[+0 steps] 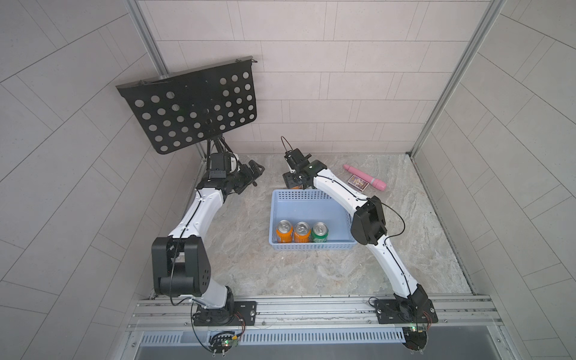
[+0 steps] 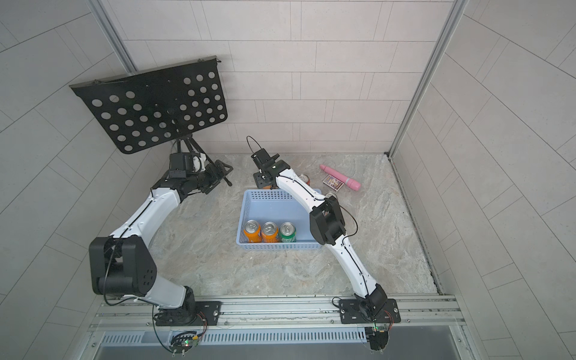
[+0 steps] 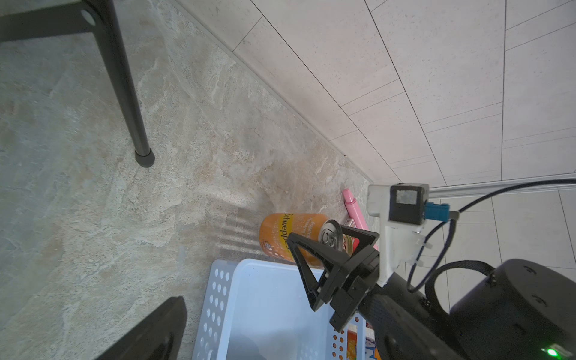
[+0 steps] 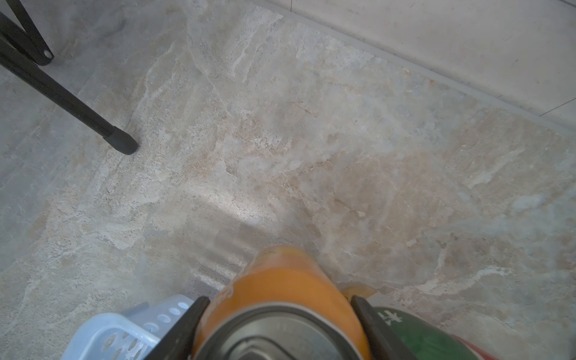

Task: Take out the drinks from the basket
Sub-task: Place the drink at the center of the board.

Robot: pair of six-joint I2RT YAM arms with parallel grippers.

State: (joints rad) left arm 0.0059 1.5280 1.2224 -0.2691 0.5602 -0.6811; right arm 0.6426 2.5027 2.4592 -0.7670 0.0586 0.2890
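Marbled beige stone forms the tabletop [image 1: 249,265], boxed in by pale tiled walls [image 1: 311,93]. A black perforated music stand [image 1: 193,109] rises at 10 o'clock. At the centre sits the light blue basket [image 1: 311,247]. Two orange cans [image 1: 284,231] and a green can [image 1: 319,232] stand upright in a row against its 6 o'clock wall, and the rest of its floor is bare. Outside the basket, at its 11 o'clock corner, the right gripper [image 4: 279,304] clamps a third orange can [image 4: 280,280] between its jaws. A red can [image 2: 304,180] stands at the basket's 1 o'clock, with a card box [image 1: 358,182] and a pink tube [image 1: 364,177] farther out. The left gripper [image 1: 252,173] hangs near the stand; I cannot tell how its jaws stand.
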